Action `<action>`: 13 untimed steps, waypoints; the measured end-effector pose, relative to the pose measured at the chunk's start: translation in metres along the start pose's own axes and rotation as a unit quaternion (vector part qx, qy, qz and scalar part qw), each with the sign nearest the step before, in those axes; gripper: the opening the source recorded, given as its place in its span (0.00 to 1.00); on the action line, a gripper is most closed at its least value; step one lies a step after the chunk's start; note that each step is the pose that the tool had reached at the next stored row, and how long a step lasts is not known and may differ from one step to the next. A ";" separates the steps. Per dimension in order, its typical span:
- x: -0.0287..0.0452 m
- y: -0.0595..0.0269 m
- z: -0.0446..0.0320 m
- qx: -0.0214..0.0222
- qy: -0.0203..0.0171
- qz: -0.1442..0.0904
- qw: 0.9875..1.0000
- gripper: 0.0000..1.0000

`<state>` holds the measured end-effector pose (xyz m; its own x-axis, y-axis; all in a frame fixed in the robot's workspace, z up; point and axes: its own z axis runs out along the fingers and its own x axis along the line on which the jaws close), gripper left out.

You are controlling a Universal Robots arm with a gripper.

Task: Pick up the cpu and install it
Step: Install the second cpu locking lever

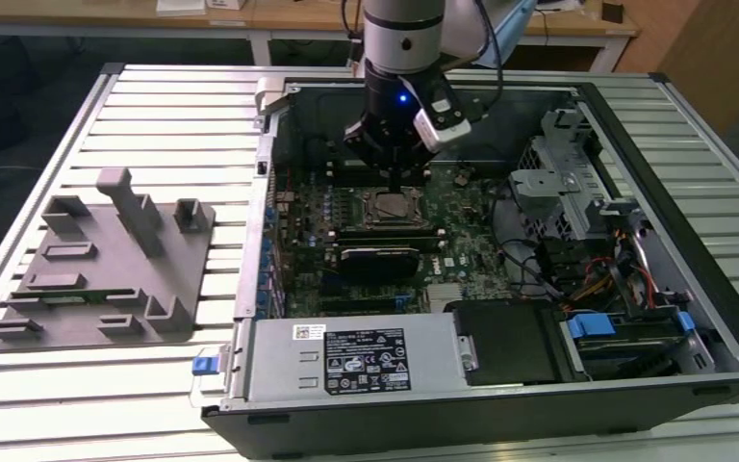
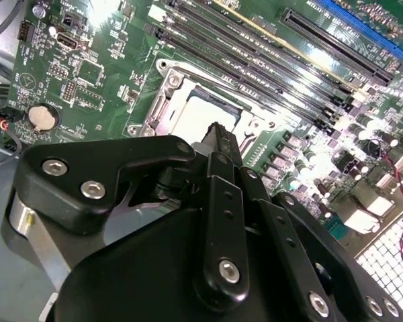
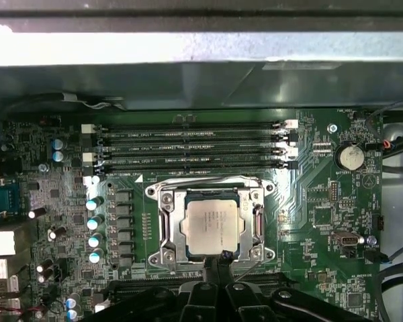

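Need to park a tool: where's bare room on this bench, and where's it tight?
Bare slats lie on the table beyond the grey fixture, toward the computer case. Crowded: inside the case, where the end effector hangs over the cpu in its socket.

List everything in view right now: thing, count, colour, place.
cpu: 1, silvery, lying in the socket frame on the motherboard.
socket frame: 1, metal, around the cpu.
motherboard: 1, green, on the floor of the computer case.
memory slots: 4, black, in a row beside the socket frame.
coin battery: 1, silvery, on the motherboard.
computer case: 1, black, open, on the table.
power supply box: 1, grey with white label, at the case's near edge.
fixture block: 1, grey, at the exterior view's left on the table.
table: 1, slatted, pale metal.
gripper: 1, black, just over the cpu's edge.
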<state>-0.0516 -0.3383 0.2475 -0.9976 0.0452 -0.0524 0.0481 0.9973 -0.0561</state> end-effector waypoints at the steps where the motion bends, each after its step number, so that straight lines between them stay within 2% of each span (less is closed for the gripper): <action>1: 0.0000 -0.0005 0.0000 0.000 0.000 0.000 1.000 0.11; 13: -0.0004 -0.0097 0.0006 0.000 0.000 0.000 1.000 0.11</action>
<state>-0.0516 -0.3481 0.2475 -0.9976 0.0451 -0.0524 0.0480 0.9973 -0.0562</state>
